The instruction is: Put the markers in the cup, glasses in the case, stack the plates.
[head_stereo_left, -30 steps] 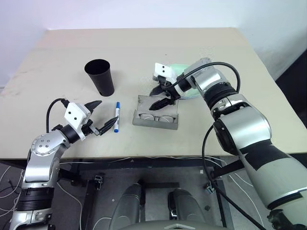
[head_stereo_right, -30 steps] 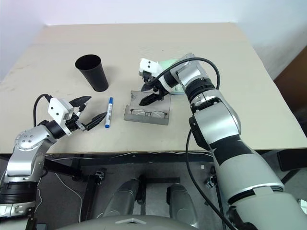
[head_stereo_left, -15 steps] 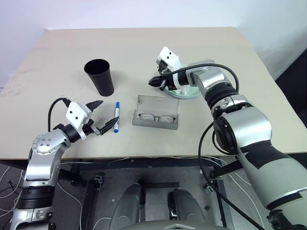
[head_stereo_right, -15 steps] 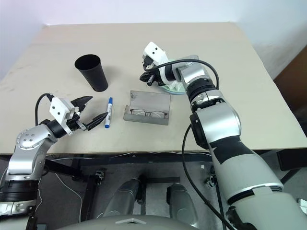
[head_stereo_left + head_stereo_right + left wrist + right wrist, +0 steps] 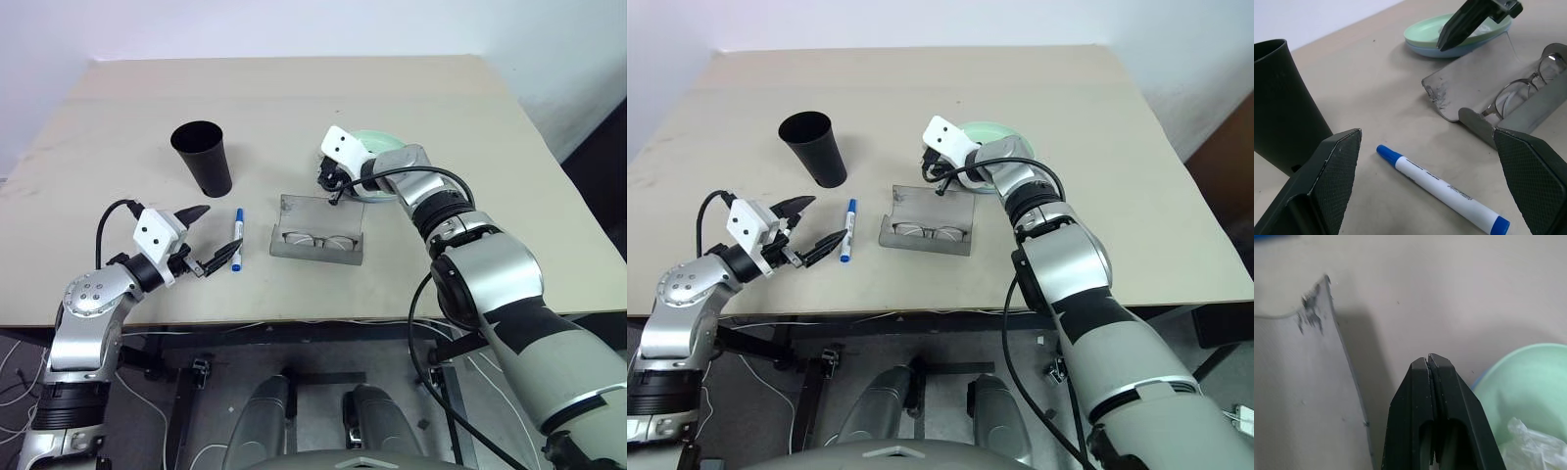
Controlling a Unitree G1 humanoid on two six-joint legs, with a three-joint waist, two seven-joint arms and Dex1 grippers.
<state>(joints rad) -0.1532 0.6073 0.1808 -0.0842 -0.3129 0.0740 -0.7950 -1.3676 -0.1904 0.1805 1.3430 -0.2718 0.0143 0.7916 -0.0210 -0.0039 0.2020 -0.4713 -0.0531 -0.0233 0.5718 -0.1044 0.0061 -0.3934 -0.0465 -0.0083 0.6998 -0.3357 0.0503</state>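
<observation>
The grey case (image 5: 318, 230) lies open mid-table, with the wire-framed glasses (image 5: 318, 240) resting in its near half. My right gripper (image 5: 336, 195) is shut on nothing; its tips sit at the far edge of the raised lid (image 5: 1298, 391), between the case and the plates (image 5: 380, 145). The mint green plate (image 5: 1459, 29) sits on top of the light blue one. The blue-capped marker (image 5: 238, 238) lies on the table left of the case, and the black cup (image 5: 203, 157) stands upright beyond it. Just left of the marker, my left gripper (image 5: 217, 233) is open and level.
A crumpled white tissue (image 5: 1523, 440) lies in the mint plate. The beige table (image 5: 294, 98) has bare room at the back and on the right. Its front edge runs close below the case and my left arm.
My right gripper, open over the case a second ago, has shut, swung back toward the plates and come down at the lid's far edge. The left arm has stayed still.
</observation>
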